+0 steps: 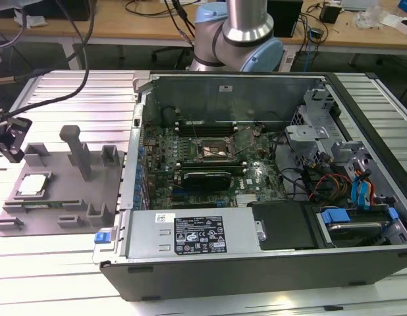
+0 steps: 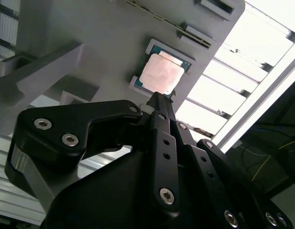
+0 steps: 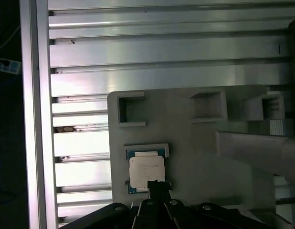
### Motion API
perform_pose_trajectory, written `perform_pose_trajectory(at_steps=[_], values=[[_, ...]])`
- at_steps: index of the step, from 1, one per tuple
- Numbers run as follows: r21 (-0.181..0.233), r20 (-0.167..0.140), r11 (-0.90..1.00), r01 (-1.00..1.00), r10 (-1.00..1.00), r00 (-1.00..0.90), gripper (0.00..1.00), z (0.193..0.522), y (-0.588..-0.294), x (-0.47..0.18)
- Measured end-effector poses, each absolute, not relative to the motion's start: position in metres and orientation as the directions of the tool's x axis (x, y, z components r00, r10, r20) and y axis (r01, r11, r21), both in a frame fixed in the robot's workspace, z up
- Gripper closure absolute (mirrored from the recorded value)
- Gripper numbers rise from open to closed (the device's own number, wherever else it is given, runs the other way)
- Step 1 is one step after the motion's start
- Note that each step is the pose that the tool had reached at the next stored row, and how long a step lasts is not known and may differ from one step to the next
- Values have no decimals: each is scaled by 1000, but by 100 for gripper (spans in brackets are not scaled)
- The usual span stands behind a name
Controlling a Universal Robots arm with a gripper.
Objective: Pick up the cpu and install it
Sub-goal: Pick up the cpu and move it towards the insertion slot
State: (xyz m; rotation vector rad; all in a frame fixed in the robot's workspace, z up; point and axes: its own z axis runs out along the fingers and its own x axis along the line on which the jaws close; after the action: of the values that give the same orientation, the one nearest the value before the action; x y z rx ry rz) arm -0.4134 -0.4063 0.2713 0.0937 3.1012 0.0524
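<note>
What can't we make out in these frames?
Contact between gripper and cpu: second wrist view, gripper's own body hides the cpu's near edge.
Socket state: exterior view, too small.
Arm: exterior view, cut by top edge.

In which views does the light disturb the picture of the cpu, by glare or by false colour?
In the second wrist view the table slats are washed out to white, the cpu takes a pinkish tint, the gripper is dark. In the first wrist view the slats glare and the cpu looks pale. In the exterior view the light is uneven and the cpu is washed out to white.
</note>
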Motion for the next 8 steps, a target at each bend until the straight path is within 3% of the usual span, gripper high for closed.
perform_pose_trajectory(at_steps=[8], values=[[25, -38, 998, 60, 61, -997, 89, 258, -406, -414]])
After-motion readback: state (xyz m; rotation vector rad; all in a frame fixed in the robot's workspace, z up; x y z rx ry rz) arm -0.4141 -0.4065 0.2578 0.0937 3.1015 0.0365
